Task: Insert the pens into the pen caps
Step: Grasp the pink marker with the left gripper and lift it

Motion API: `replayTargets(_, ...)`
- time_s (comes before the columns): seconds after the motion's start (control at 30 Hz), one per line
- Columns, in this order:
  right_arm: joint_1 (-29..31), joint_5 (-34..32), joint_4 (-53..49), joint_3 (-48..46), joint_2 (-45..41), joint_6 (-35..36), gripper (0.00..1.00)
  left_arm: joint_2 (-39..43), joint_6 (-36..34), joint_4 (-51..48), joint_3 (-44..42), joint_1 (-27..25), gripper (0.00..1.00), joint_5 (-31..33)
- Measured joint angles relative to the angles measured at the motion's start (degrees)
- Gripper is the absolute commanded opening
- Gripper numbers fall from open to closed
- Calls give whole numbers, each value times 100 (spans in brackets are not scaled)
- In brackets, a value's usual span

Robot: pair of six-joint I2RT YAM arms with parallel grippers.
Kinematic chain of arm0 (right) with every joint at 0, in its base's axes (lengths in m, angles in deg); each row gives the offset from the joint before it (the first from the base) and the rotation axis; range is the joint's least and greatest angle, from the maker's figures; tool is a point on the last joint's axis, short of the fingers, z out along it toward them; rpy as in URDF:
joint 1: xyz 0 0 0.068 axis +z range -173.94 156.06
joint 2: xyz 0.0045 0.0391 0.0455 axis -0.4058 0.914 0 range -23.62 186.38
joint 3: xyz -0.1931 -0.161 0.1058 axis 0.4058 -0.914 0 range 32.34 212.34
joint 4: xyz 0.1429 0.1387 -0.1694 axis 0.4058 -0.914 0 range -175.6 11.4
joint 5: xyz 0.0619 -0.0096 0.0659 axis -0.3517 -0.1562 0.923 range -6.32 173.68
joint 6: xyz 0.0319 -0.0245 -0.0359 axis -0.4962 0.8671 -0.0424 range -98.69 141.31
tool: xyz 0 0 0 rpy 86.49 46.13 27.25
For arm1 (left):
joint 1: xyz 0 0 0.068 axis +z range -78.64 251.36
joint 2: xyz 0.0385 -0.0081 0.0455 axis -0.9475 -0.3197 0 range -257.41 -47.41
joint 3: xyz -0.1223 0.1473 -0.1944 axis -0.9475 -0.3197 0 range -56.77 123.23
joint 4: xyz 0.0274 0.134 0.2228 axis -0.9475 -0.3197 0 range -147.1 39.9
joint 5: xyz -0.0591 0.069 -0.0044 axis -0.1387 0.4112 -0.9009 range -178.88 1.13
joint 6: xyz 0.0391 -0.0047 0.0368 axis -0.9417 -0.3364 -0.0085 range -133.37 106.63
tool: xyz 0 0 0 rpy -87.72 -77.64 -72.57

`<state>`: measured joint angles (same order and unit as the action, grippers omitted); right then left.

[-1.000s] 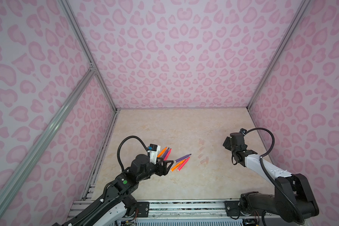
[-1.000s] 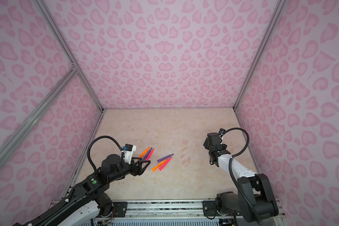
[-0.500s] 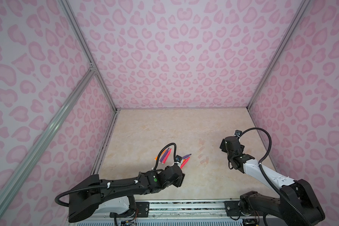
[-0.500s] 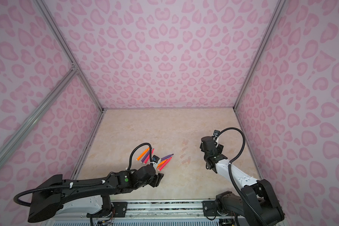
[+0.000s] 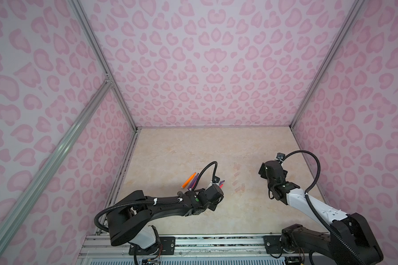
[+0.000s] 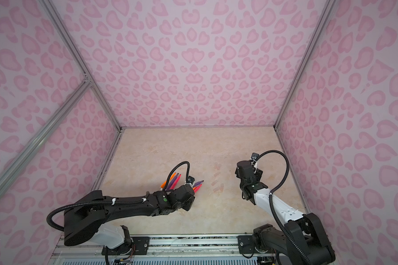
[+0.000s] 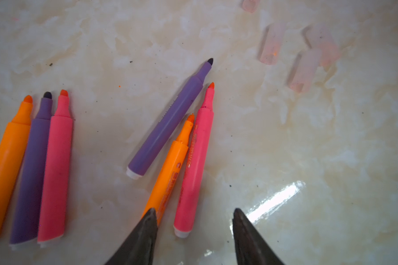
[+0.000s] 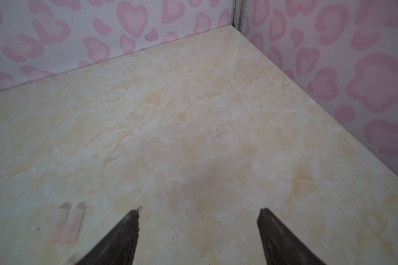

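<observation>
Where the six pens point(image 7: 55, 169) lie uncapped on the tabletop point(image 7: 331, 160), the left wrist view shows them in two trios. Trio nearest the left hand point(image 7: 193, 213): pink pen point(image 7: 195, 160), orange pen point(image 7: 170, 169), purple pen point(image 7: 168, 124). Pink and orange lie side by side, touching, tips pointing away from the hand. Purple lies slanted just beside the orange one's tip end, white butt free. White butt of the pink pen sits between the two fingers point(image 7: 145, 234) of the left hand, with bare tabletop showing on each side of it; no contact seen. One fingertip overlaps the butt end of the orange pen; touching or above it, cannot tell. Left hand: spread, holding nothing. Then the other trio point(image 7: 32, 172): orange, purple, pink, packed barrel to barrel, off to one side of the hand, outside its fingers.

Next the pen caps point(image 7: 306, 68): pale, near-clear, lying loose beyond the pen tips, apart from every pen. Four show in that view, one cut by the frame edge. In both top views the caps point(image 5: 234, 182) lie between the two arms, pens nearer the left arm.

Right hand point(image 8: 200, 210): fingers wide apart, only bare tabletop between them. Two caps point(image 8: 66, 226) lie side by side near it, untouched. Pink heart-print walls point(image 5: 216, 68) enclose the tabletop.
</observation>
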<state>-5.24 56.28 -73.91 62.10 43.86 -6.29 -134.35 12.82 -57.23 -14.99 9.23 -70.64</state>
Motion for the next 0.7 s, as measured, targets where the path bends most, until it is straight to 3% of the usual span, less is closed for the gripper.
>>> replayTargets(0.2, 13, 0, 17, -70, -83, 0, 82, -212, -81, -2, 120, 15, 50, -153)
replayTargets(0.7, 68, -76, 20, -83, -87, -2, 81, -826, -79, -11, 415, 179, 47, -374)
